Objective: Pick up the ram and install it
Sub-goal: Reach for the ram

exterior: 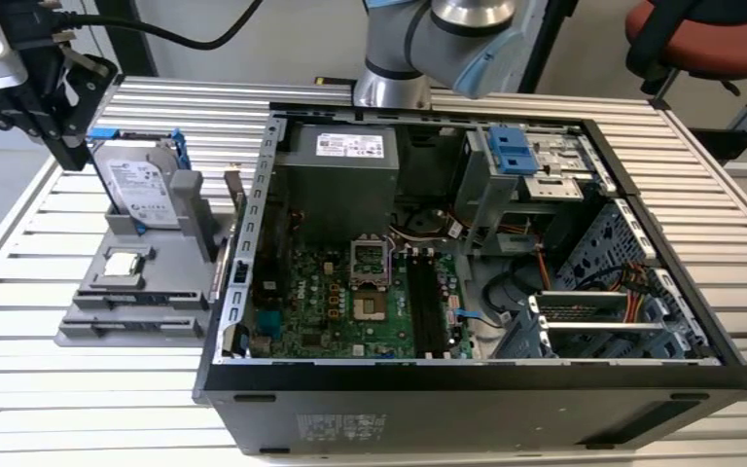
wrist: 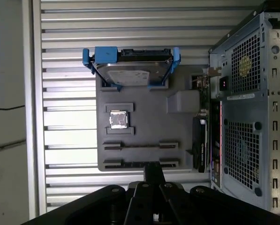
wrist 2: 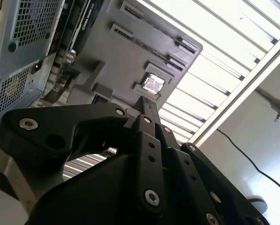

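My black gripper (exterior: 70, 154) hangs at the exterior view's far left, above and behind the grey parts holder (exterior: 153, 255). In both wrist views its fingers (wrist: 153, 169) press together as one bar (wrist 2: 147, 105) with nothing seen between them. In the first wrist view a thin dark strip (wrist: 132, 164) lies in the holder's outer long slot, and I take it for the ram seen edge-on. The fingertips are well above the holder, off that slot toward the hard drive side. The open computer case (exterior: 264, 243) shows the motherboard with black memory slots (exterior: 420, 302).
On the holder (wrist: 144, 126) a silver hard drive in a blue bracket (exterior: 140, 185) stands upright and a small square processor (wrist: 118, 119) lies flat. The case's rear wall (wrist: 243, 117) stands right beside the holder. Slatted metal table (exterior: 114, 409) all round; a chair (exterior: 711, 39) behind.
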{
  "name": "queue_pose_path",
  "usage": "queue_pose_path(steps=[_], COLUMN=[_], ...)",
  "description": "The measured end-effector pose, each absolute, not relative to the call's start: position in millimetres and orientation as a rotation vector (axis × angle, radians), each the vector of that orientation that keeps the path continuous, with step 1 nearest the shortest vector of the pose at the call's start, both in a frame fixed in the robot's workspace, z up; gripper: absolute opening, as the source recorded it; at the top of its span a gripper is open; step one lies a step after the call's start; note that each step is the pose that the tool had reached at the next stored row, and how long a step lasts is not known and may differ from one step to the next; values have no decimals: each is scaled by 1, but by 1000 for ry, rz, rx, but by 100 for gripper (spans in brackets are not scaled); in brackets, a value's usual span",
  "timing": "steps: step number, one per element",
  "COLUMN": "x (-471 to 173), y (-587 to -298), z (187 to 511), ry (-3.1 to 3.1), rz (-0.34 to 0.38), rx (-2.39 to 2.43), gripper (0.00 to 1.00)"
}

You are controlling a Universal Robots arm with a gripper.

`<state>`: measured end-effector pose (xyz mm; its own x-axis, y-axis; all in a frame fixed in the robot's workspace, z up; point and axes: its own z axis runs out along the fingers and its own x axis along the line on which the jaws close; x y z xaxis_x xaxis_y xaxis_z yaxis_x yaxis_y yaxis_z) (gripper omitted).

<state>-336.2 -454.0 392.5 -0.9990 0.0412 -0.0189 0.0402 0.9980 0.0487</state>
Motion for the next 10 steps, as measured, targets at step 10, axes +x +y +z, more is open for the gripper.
queue_pose_path(steps=[10], x=[-336], y=[-454], z=[392], ry=[3120], rz=[76], rx=[62], gripper=[0])
